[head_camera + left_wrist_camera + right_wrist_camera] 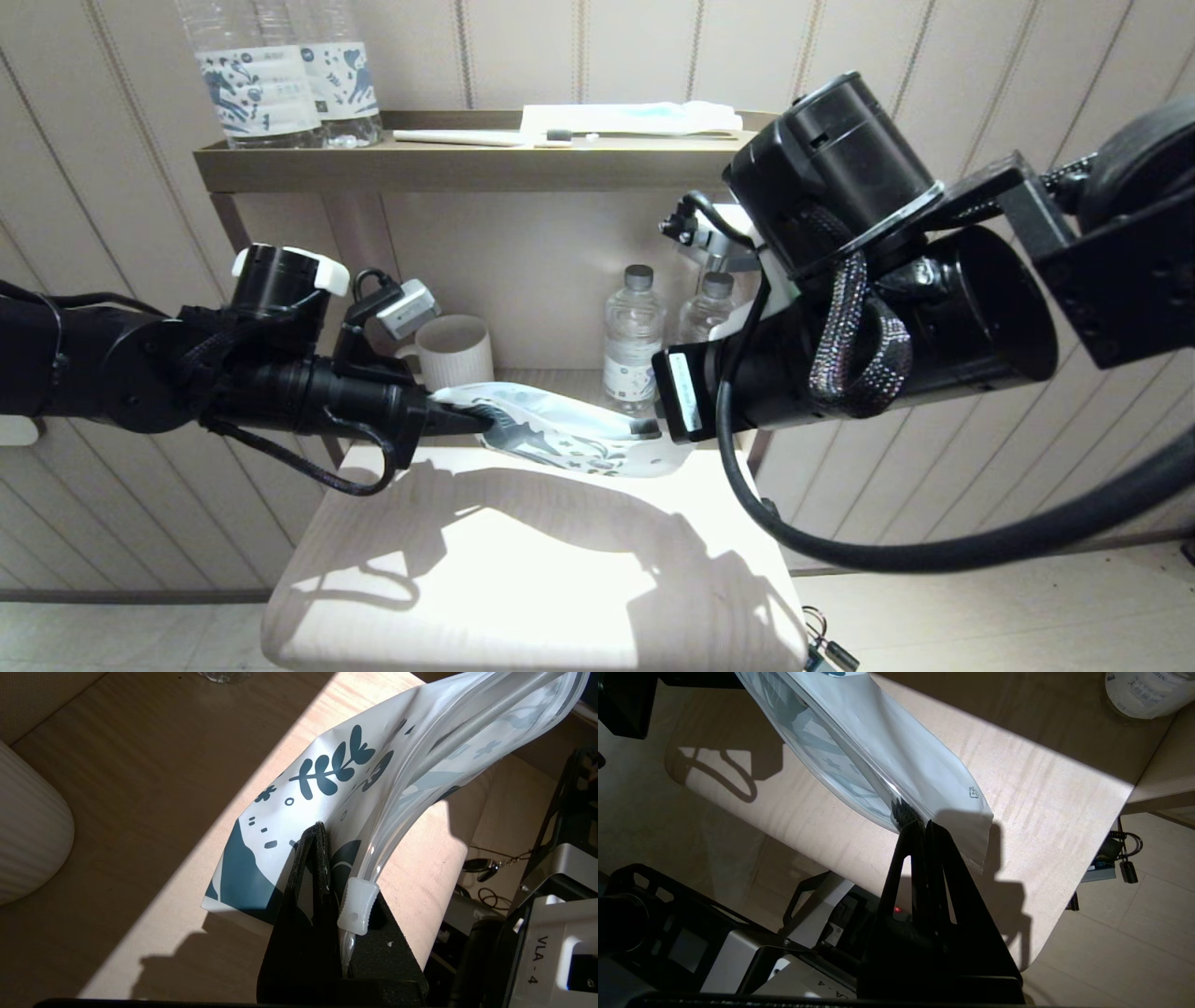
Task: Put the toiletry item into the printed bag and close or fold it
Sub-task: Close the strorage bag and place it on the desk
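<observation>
The printed bag (560, 434), white with dark-blue motifs, hangs sagging above the table between both grippers. My left gripper (467, 417) is shut on its left end, beside the white zip slider (357, 903). In the left wrist view the left gripper (334, 858) pinches the bag (327, 779), and the toothbrush's grey handle (467, 730) shows through the bag's wall. My right gripper (659, 434) is shut on the other end. In the right wrist view the right gripper (924, 823) clamps the bag (887, 751) next to the dark bristle head (901, 809) inside it.
The pale wooden table (523, 579) lies below the bag. Behind it a lower shelf holds a ribbed mug (455, 350) and two clear bottles (633, 336). The upper shelf (448, 168) carries labelled bottles (280, 84), a white-handled toothbrush (485, 137) and a flat packet (635, 117).
</observation>
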You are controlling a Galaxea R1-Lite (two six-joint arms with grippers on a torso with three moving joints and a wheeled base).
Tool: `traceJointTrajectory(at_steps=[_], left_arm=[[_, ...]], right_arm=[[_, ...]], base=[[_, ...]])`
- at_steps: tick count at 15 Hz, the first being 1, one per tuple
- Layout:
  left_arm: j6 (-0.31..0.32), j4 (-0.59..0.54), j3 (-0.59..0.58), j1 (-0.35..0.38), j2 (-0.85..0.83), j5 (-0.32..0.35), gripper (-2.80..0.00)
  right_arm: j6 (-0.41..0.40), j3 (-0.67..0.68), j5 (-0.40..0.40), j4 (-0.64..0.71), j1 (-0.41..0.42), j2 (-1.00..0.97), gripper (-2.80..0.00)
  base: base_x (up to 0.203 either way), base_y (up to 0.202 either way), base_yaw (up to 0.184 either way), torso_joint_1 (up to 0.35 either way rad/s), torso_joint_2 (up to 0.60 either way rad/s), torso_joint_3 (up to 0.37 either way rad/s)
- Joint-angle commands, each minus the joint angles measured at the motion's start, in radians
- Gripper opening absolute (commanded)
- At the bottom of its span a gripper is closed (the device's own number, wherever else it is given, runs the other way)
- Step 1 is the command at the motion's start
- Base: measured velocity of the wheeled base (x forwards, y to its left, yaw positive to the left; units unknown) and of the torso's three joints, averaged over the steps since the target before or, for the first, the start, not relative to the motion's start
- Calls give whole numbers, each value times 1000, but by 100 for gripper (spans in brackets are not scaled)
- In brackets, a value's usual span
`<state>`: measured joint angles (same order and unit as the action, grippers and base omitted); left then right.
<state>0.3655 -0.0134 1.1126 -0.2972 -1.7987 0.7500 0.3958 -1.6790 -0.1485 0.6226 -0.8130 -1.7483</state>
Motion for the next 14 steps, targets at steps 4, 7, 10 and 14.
traceJointTrajectory(at_steps=[4,7,10,14], left_arm=[[3,0,1,0,-2,5,-280],[2,0,1,0,-2,5,-280],[3,0,0,0,-1,5,-280],[3,0,-2,0,-1,5,-280]], right_arm=[[2,35,3,2,-3,-8,-280],[2,51,4,2,-9,-10,-280],[2,56,4,1,-9,-22,-280],[0,35,1,-3,-8,-54,-280]], base=[[0,0,0,0,0,0],[0,0,0,0,0,0],[0,0,0,0,0,0],[0,0,0,0,0,0]])
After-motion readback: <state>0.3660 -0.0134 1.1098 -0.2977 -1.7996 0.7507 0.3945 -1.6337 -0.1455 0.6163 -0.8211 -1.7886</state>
